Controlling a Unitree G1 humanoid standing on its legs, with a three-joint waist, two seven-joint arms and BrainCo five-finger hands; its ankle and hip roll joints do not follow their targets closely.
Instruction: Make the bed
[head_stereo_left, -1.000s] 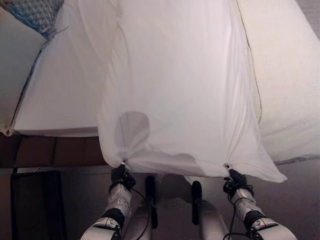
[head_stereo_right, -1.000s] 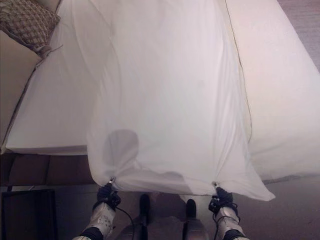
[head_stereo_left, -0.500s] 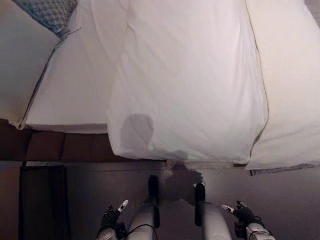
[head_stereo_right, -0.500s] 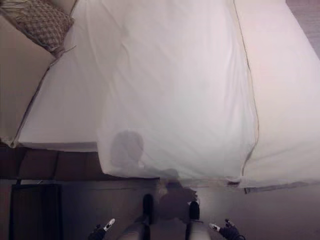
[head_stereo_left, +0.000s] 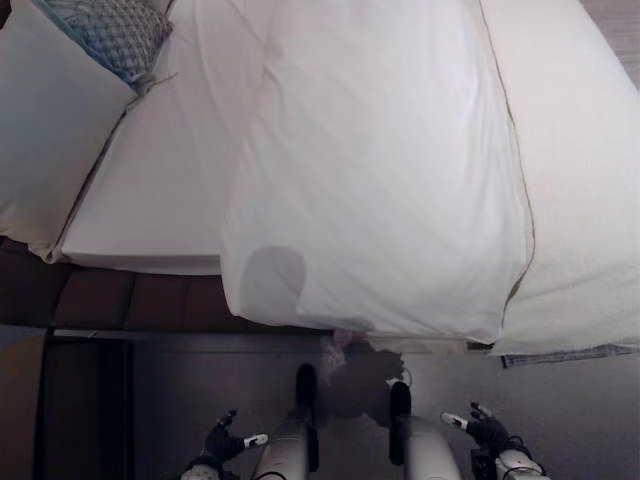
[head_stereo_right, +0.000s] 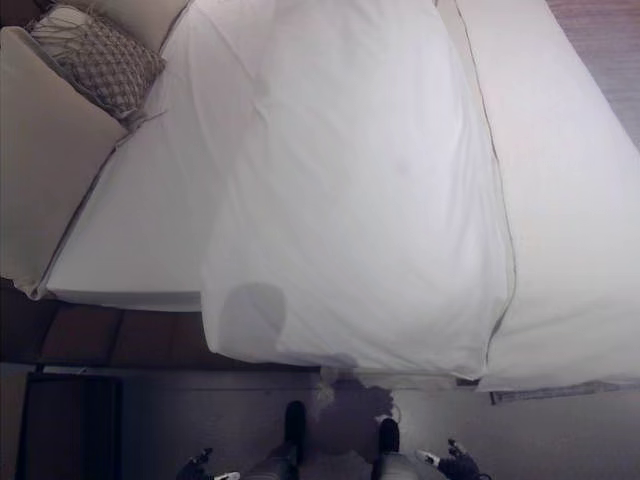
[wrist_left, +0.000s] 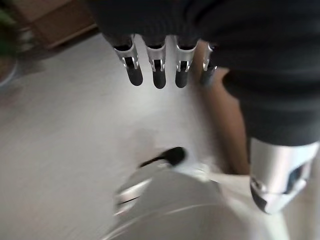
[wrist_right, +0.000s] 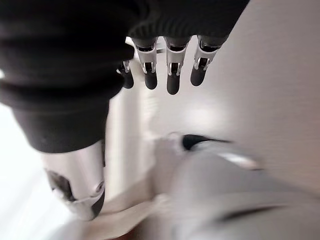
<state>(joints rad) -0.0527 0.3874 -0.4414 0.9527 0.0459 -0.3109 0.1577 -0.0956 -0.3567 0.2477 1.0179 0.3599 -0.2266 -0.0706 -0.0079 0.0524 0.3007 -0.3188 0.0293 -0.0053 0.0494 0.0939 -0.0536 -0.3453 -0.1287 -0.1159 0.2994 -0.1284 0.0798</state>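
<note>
I see the duvet (head_stereo_left: 385, 190) running off the top edge, its far end cut off. The cream pillow (head_stereo_left: 45, 130) is cropped at the left. The mattress side (head_stereo_left: 130, 262) disappears under the duvet's hanging edge.

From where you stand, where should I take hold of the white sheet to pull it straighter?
Probably along the near hem of the white sheet, at its two corners hanging just past the mattress edge. Come from the near long side, below the overhang, left hand toward the left corner and right hand toward the right. Both hands are open and by my legs.
</note>
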